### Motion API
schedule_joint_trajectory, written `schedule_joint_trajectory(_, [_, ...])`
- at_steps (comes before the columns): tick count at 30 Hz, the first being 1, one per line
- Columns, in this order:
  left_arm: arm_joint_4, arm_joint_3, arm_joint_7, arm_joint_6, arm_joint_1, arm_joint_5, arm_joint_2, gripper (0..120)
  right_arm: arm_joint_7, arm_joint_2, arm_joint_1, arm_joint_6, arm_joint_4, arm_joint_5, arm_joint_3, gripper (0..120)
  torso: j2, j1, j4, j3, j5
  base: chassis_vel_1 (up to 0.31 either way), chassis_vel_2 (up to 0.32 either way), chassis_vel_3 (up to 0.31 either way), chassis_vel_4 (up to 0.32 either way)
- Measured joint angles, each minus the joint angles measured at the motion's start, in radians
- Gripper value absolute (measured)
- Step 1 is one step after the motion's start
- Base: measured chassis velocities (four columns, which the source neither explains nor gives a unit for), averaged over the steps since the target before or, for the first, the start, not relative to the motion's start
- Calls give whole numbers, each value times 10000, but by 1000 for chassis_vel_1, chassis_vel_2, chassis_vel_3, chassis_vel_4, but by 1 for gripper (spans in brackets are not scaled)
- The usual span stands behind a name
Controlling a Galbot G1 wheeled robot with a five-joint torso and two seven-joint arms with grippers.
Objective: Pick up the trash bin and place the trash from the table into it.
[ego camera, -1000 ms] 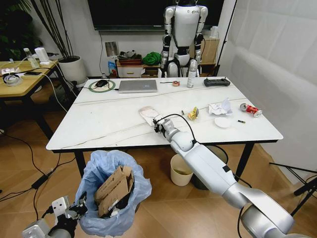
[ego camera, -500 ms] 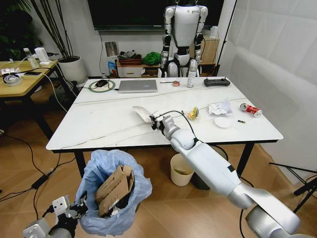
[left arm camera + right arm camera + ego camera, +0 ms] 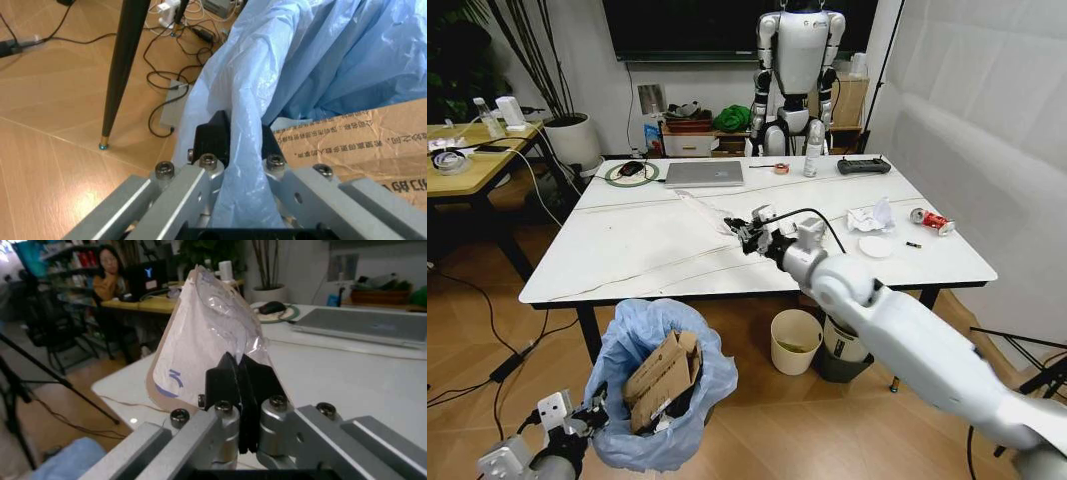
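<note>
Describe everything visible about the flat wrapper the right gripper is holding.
The wrapper is a flat, thin packet, white paper with a tan edge, a clear crinkled film face and a small blue mark. The right gripper is shut on its lower edge, so it stands up from the closed fingers, tapering toward a rounded top. In the head view it is lifted well above the table, slanting away from the gripper.

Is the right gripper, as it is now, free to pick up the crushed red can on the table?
Probably not yet. The right gripper is shut on a flat paper wrapper, and the red can lies apart near the table's far right edge.
</note>
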Motion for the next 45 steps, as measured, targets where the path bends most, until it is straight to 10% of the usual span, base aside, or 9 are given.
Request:
schedule_joint_trajectory(18, [-211,-85,0,23,42,-109,32,1,543,-854,-2174,81,3780,4568,-455,0,0,0,1,0,-2,0,0,0,0])
schedule_joint_trajectory(45, [-341,-131,7,23,38,-143,-32,1,980,-378,-3216,-6,3407,4381,-1515,0,-2,1,1,1,-3,0,0,0,0])
